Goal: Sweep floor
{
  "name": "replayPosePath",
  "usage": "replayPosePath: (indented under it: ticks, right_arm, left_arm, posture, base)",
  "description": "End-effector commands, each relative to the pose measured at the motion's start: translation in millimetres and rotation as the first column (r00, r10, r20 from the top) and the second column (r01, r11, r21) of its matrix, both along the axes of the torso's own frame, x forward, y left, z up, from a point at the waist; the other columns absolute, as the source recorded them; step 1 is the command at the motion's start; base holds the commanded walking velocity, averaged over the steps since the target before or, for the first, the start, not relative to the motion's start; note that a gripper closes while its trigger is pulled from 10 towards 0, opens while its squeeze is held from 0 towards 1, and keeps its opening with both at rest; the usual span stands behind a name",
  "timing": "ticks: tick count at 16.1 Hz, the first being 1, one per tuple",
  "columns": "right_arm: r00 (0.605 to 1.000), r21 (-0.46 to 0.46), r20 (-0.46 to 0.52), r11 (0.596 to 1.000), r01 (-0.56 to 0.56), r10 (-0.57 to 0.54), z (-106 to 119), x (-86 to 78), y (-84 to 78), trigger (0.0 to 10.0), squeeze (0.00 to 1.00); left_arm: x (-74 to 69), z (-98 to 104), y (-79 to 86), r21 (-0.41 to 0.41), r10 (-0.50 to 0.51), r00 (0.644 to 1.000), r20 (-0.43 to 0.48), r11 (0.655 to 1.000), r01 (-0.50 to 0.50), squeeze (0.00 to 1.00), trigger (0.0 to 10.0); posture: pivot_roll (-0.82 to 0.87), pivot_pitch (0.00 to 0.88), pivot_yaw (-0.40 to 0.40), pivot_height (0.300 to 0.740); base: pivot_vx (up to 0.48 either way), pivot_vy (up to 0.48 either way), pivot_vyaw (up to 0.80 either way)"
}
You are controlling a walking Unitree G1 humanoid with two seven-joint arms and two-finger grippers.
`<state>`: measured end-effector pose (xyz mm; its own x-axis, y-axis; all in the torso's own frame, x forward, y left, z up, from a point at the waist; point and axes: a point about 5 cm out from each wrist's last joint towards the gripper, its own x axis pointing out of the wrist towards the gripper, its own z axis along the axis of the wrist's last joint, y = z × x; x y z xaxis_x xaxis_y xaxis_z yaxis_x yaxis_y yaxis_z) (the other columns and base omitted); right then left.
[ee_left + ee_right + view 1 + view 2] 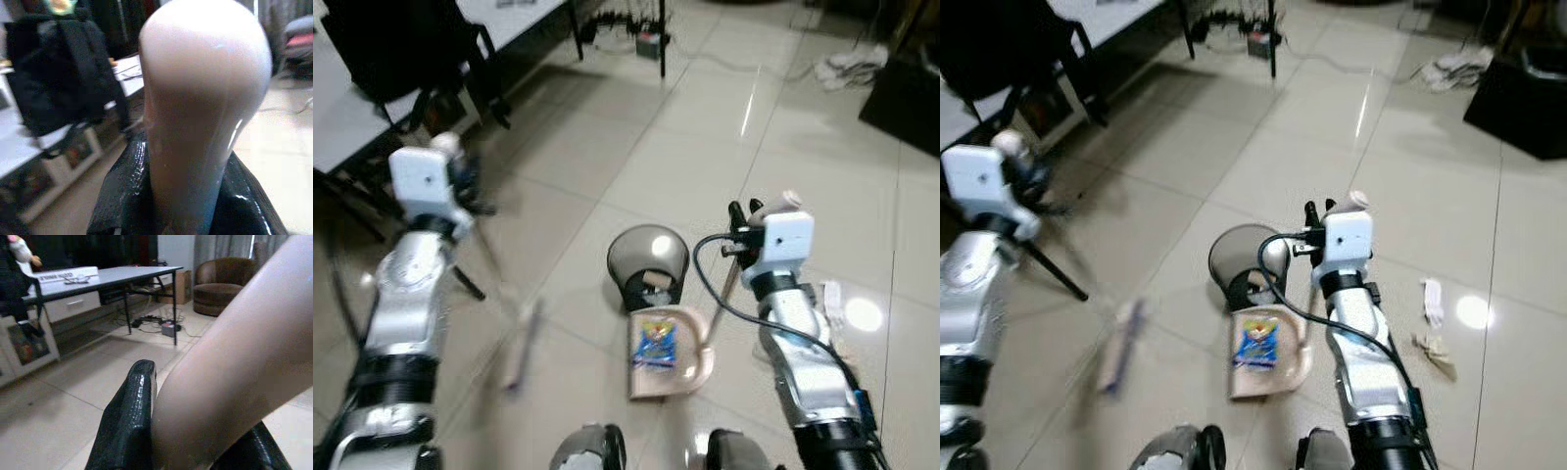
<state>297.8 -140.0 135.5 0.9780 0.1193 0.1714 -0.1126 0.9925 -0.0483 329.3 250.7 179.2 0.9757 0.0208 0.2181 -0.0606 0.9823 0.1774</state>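
The dustpan (671, 364) lay beside the bin (649, 262) — light and stiff — right gripper (741, 235) clenched on its handle (720, 302); left gripper (460, 176) grasped the broom (522, 345).

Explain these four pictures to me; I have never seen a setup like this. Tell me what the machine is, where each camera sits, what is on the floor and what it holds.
This is a humanoid robot with two silver arms. The two wide pictures come from cameras in its head, looking down at a tiled floor. The two close pictures come from cameras on its wrists.

The left gripper is shut on a broom handle; the blurred broom head sits on the tiles. The right gripper is shut on the dustpan handle.

The beige dustpan lies on the floor with a colourful wrapper in it. Just beyond it a small dark bin stands upright. Scraps of paper lie on the tiles beside the right arm.
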Motion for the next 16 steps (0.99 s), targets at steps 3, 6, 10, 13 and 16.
replayPosePath:
  ticks: [3,6,10,13,16]
  right_arm:
    - [0.997,0.038,-0.011,0.997,-0.070,0.070,13,-3.5,3.7,10.0,0.00]
    - [0.992,0.093,-0.008,0.988,-0.123,0.124,27,-0.8,13.9,10.0,0.00]
    - [0.978,0.252,0.033,0.945,-0.207,0.205,60,5.3,29.2,10.0,0.00]
    - [0.977,0.326,0.079,0.921,-0.212,0.197,86,12.7,23.5,10.0,0.00]
    - [0.967,0.322,0.216,0.925,-0.200,0.134,129,20.9,7.7,10.0,0.00]
  left_arm:
    - [-9.7,-14,19.5,0.056,0.089,0.995,-0.047,0.995,-0.086,0.00,10.0]
    - [-14.8,-26,25.0,0.068,0.129,0.988,-0.083,0.990,-0.124,0.00,10.0]
    - [-21.3,-38,24.0,0.060,0.160,0.982,-0.103,0.986,-0.155,0.00,10.0]
    - [-23.4,-42,21.5,0.048,0.168,0.981,-0.101,0.985,-0.164,0.00,10.0]
    - [-23.6,-39,15.0,-0.012,0.147,0.987,-0.067,0.989,-0.148,0.00,10.0]
  posture:
    - [-0.04,0.060,0.133,0.740]
    - [-0.04,0.051,0.127,0.740]
    - [-0.04,0.038,0.111,0.740]
    - [-0.04,0.033,0.104,0.740]
    - [-0.04,0.039,0.099,0.740]
  base:
    - [0.000,0.000,0.00]
    - [0.000,0.000,0.00]
    - [0.000,0.000,0.00]
    - [0.000,0.000,0.00]
    - [0.000,0.000,0.00]
